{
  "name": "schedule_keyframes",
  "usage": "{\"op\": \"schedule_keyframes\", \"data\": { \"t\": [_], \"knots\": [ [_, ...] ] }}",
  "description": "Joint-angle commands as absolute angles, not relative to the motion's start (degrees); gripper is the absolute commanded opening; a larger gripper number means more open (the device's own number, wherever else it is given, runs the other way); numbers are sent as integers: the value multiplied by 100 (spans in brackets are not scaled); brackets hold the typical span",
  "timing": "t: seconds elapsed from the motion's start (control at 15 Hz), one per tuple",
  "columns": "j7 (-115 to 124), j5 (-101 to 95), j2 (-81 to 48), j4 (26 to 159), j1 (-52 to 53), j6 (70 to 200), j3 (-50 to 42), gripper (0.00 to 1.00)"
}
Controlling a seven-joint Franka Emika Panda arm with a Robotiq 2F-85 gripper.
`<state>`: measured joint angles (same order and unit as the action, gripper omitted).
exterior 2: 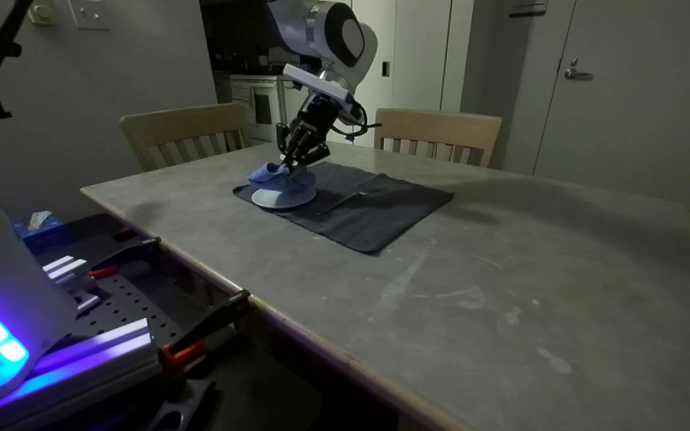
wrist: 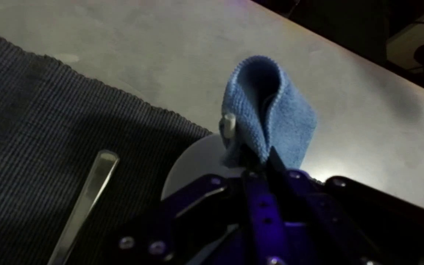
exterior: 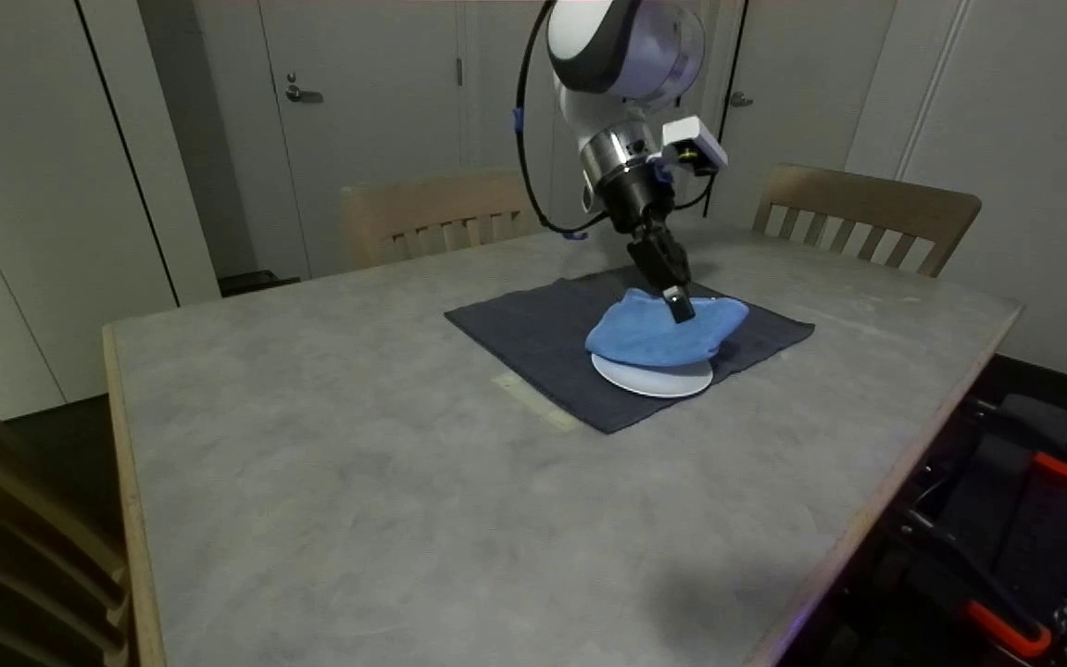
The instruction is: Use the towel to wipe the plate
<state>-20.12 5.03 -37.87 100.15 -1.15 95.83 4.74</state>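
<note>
Fingers [exterior: 680,306] pinch the looped light-blue towel [wrist: 291,123].

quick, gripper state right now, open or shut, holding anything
Gripper: closed, holding the light-blue towel by a pinched fold, over the white plate.

It appears to be a home's kitchen-dining area, for slat-backed wooden chairs [exterior 2: 439,124] stand around a table [exterior: 357,463] laid with a dark placemat [exterior 2: 375,218] and a plate [exterior 2: 283,201], and a white stove [exterior 2: 263,109] shows dimly beyond.
</note>
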Motion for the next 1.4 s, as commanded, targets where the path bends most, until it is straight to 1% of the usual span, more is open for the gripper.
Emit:
{"op": "schedule_keyframes", "data": {
  "t": [0.0, 0.27, 0.53, 0.87, 1.13, 1.33],
  "knots": [
    [-2193, 357, -4049, 9984, -251, 9225, 436, 2],
    [-2053, 153, -4299, 9969, -268, 8963, 335, 2],
    [-1705, 312, -4196, 10121, -370, 9617, 219, 2],
    [-1566, 574, -4122, 10057, -455, 10248, 281, 2],
    [-1527, 752, -4178, 9958, -395, 10371, 354, 2],
    [-1452, 808, -3976, 10098, -354, 10384, 384, 2]
  ]
}}
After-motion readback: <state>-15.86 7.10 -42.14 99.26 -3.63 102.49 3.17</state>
